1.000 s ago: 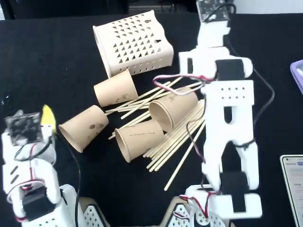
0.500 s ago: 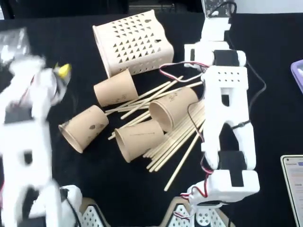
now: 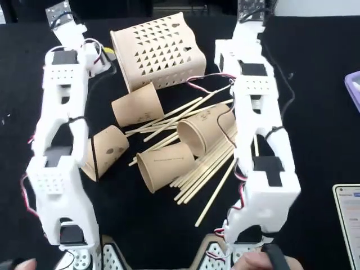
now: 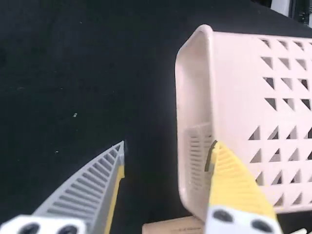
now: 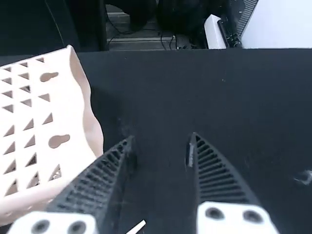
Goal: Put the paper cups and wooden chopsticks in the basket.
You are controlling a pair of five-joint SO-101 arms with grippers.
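Note:
The cream perforated basket [image 3: 157,50] lies on its side at the back of the black table. In front of it lie several brown paper cups [image 3: 166,166] on their sides among a scattered pile of wooden chopsticks [image 3: 205,169]. My left gripper [image 3: 107,56] is at the basket's left end. In the left wrist view it [image 4: 168,144] stands open, its yellow finger [image 4: 229,185] against the basket [image 4: 253,97] wall. My right gripper [image 5: 161,139] is open over bare table just right of the basket [image 5: 39,122], holding nothing. The right arm [image 3: 256,90] stretches over the chopsticks.
A phone [image 3: 347,222] lies at the front right edge and a purple object [image 3: 354,84] at the right edge. A person's hand [image 3: 261,261] shows at the right arm's base. One cup [image 3: 104,152] lies partly under the left arm.
The left arm has swung from the front left corner up and back to the basket's left end. The right arm has stretched a little farther toward the back.

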